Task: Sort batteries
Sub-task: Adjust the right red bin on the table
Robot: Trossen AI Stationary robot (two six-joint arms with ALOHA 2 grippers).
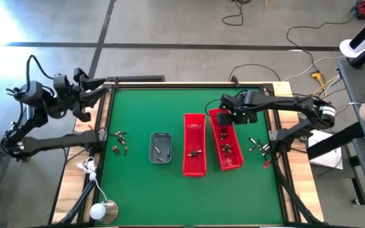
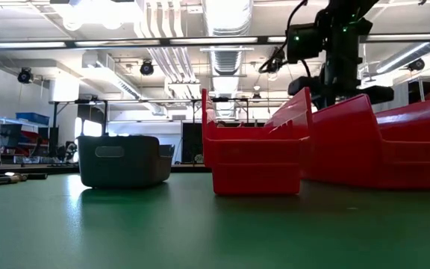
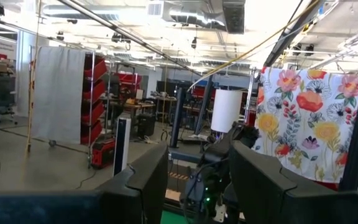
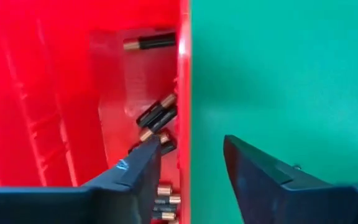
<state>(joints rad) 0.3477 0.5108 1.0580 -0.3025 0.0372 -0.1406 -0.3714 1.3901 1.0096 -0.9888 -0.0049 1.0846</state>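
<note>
My right gripper [image 4: 191, 165] hangs with fingers parted and nothing between them, straddling the rim of the right-hand red bin [image 1: 225, 145]. The batteries [image 4: 157, 118] lie just inside that wall, crosswise or at an angle in the bin. More batteries [image 1: 120, 142] sit near my left gripper [image 1: 87, 88], parked partly open off the table edge.
</note>
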